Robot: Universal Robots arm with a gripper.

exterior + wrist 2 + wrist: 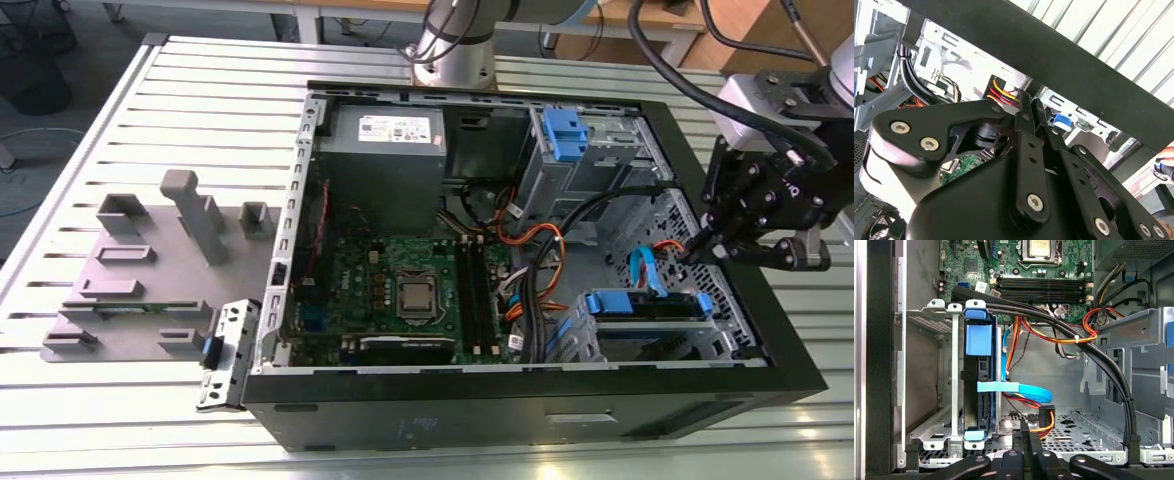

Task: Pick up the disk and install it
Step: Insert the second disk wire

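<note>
The hand (699, 252), its fingers (1026, 440) pressed together and empty, hangs over the open computer case (534, 405). Just beside and below it, the disk (978, 390) stands on edge, seated in its metal drive bay (949, 340).

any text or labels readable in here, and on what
None can be read.
Power supply sticker: print too small.
Motherboard: chip markings too blurred.
Gripper body: a light mark, unreadable.
Disk in its bay: no label showing.
</note>
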